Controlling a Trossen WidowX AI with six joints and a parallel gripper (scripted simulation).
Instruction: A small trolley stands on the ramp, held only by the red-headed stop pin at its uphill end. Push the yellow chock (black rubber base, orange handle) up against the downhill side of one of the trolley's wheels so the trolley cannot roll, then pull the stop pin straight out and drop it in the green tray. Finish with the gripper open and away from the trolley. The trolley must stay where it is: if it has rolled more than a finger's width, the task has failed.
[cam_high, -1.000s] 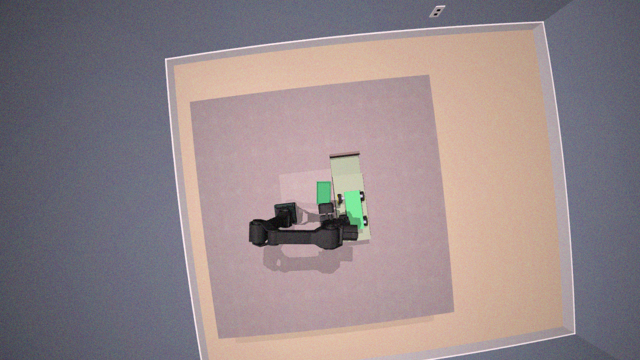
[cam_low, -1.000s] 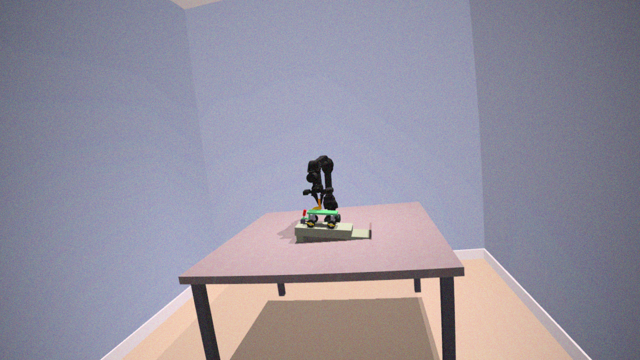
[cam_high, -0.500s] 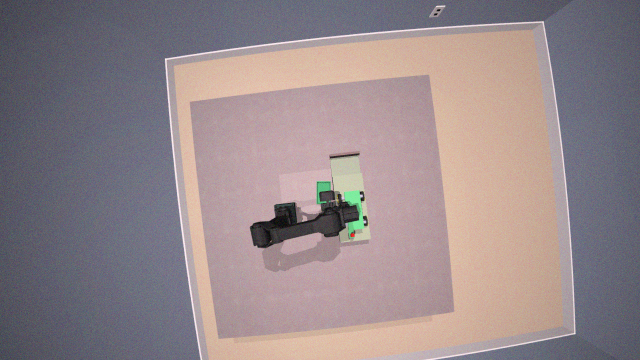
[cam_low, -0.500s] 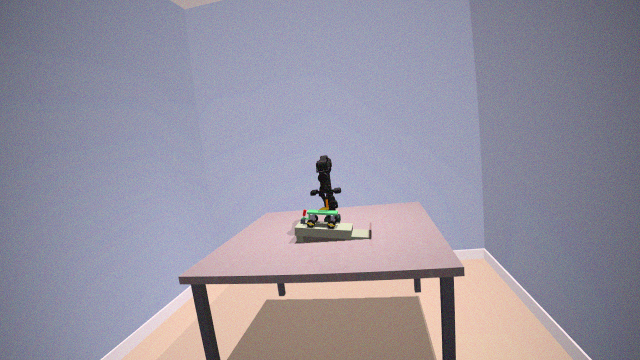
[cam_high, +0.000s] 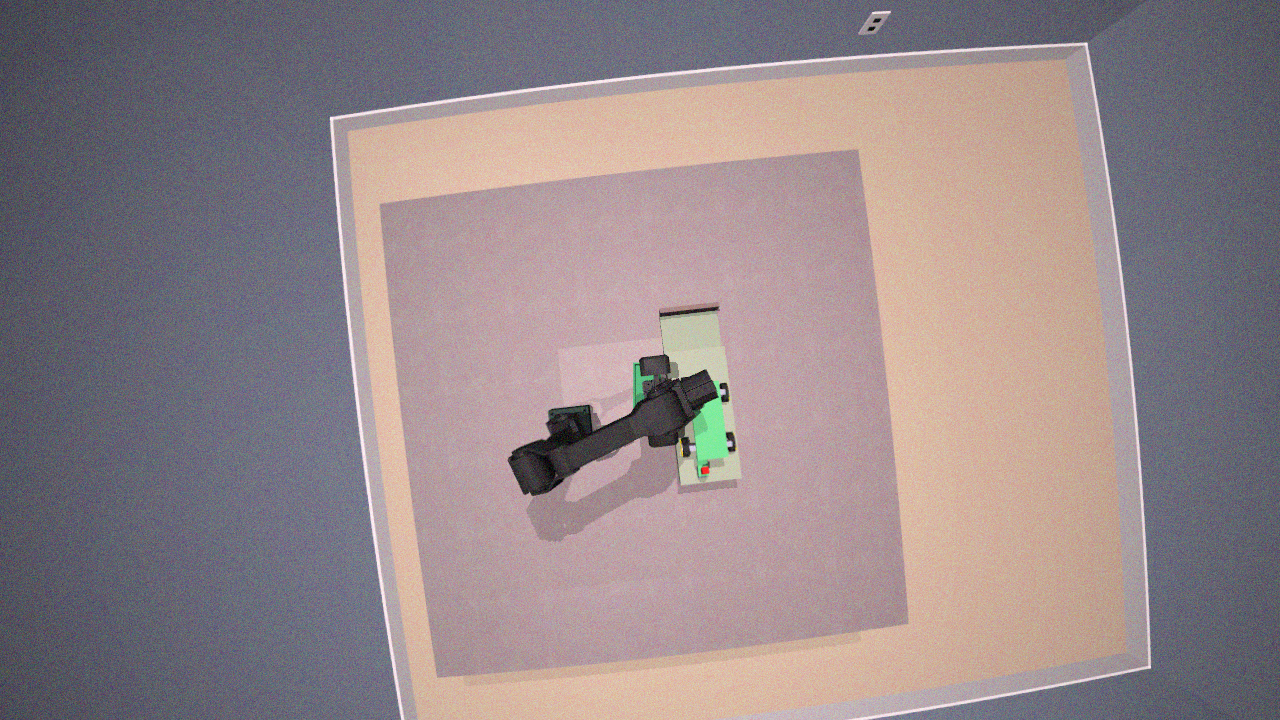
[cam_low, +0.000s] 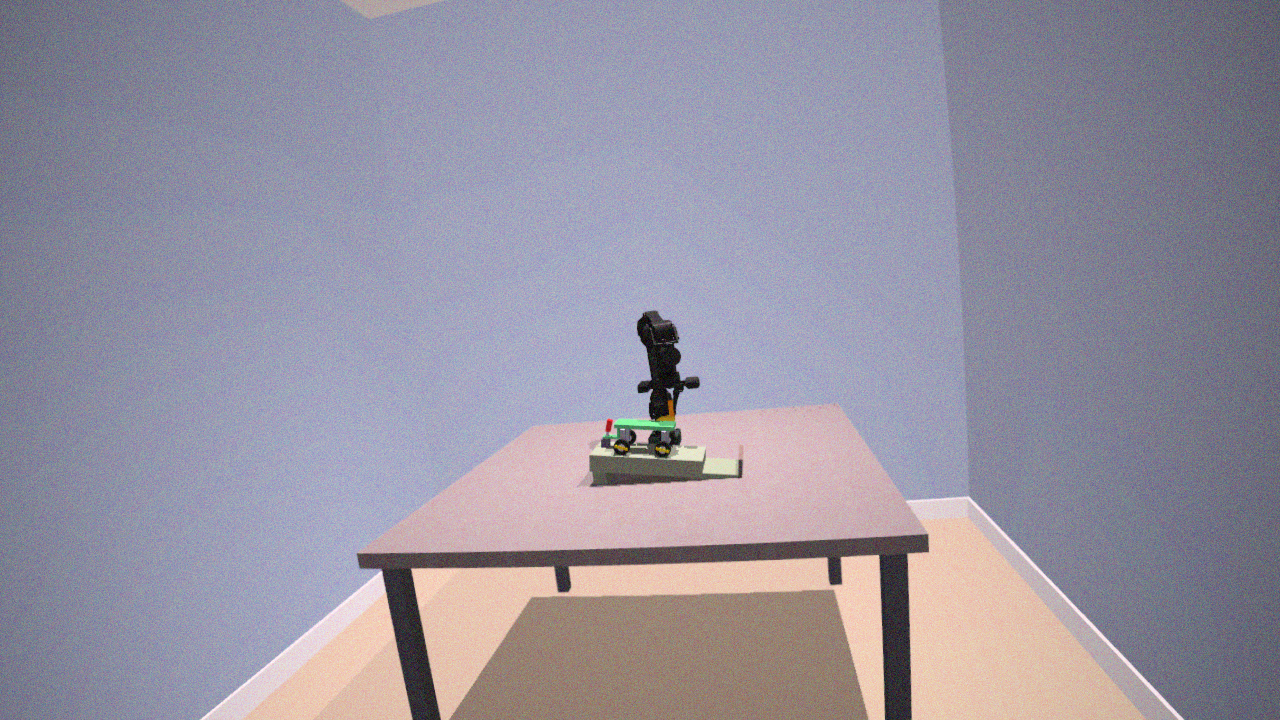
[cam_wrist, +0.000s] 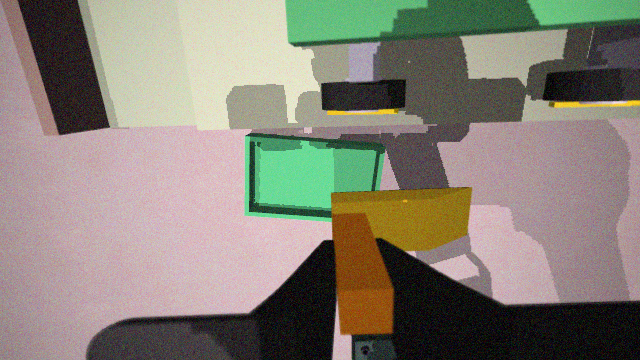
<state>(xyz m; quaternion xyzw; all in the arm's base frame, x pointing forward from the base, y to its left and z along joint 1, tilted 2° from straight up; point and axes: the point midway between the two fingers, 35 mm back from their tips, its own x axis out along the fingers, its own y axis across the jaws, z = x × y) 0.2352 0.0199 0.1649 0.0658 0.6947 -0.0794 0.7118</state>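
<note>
My gripper is shut on the orange handle of the yellow chock. It holds the chock in the air on the ramp's tray side; in the wrist view the chock overlaps a corner of the green tray. The chock's underside is hidden. The green-topped trolley stands on the pale ramp. The chock is apart from its near downhill wheel. The red-headed stop pin stands upright at the trolley's uphill end. The tray looks empty where visible.
A dark-faced end stop stands across the ramp's low end. The arm's base stands on the table left of the ramp in the overhead view. The arm reaches across and hides part of the trolley and tray there.
</note>
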